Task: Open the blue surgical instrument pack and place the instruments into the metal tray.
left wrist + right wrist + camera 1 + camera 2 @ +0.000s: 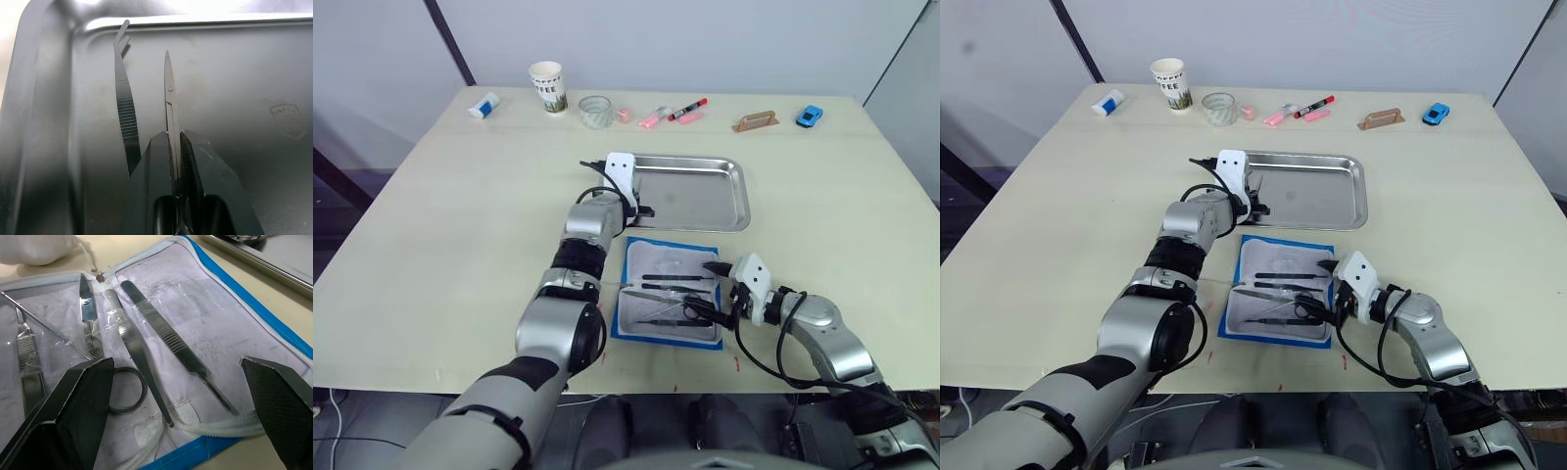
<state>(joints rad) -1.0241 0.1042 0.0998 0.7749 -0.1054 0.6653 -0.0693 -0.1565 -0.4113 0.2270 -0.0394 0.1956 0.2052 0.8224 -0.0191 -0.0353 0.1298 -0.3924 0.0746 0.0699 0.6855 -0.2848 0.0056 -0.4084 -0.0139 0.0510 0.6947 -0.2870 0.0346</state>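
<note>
— Pack [668, 291] status?
— Lying open on the table [450, 245], lining up, just in front of the tray [724, 201]. Several instruments [146, 357] are in it: two tweezers side by side, ring-handled scissors beside them, and a thin probe and another flat tool further along.
— Left gripper [175, 147]?
— Over the tray's left end, fingers closed on a pair of scissors [168, 93], blades pointing out past the fingertips above the tray floor. A pair of tweezers [124, 107] already lies in the tray just beside them, near the rim.
— Touching the floor?
— Cannot tell for the scissors.
— Right gripper [181, 396]?
— At the pack's near right edge, fingers spread wide and holding nothing. One finger sits by the scissor ring, the other past the outer tweezers.
— Anything else?
— Cup [547, 86], glass [595, 111], markers [680, 113] and a toy car [810, 117] along the far edge.
</note>
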